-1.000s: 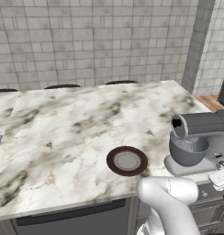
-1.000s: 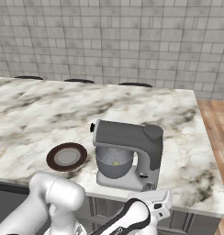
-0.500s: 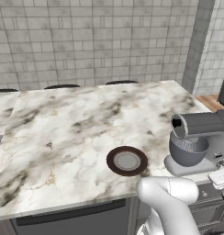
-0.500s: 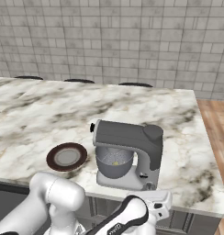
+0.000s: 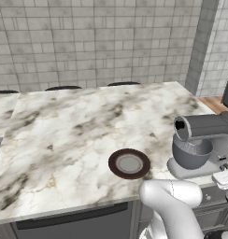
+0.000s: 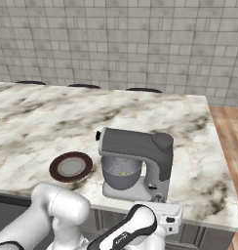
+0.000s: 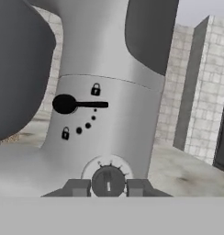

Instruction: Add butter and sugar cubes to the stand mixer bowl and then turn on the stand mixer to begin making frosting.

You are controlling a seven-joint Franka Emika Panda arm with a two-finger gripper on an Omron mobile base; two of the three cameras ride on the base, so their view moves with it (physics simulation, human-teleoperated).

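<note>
The hand has turned over the last second: the narrowly parted gripper [image 7: 108, 187] still brackets the mixer [image 6: 140, 158] dial [image 7: 108, 180] at 6 o'clock, butter [image 6: 123, 173] in the bowl [image 6: 121, 173], so switching on remains.

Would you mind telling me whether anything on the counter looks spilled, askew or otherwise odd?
Nothing stands out. The stand mixer sits upright on the marble counter, its bowl seated under the head with something pale yellow inside. The dark-brown plate lies flat beside it, apart and bare.
</note>
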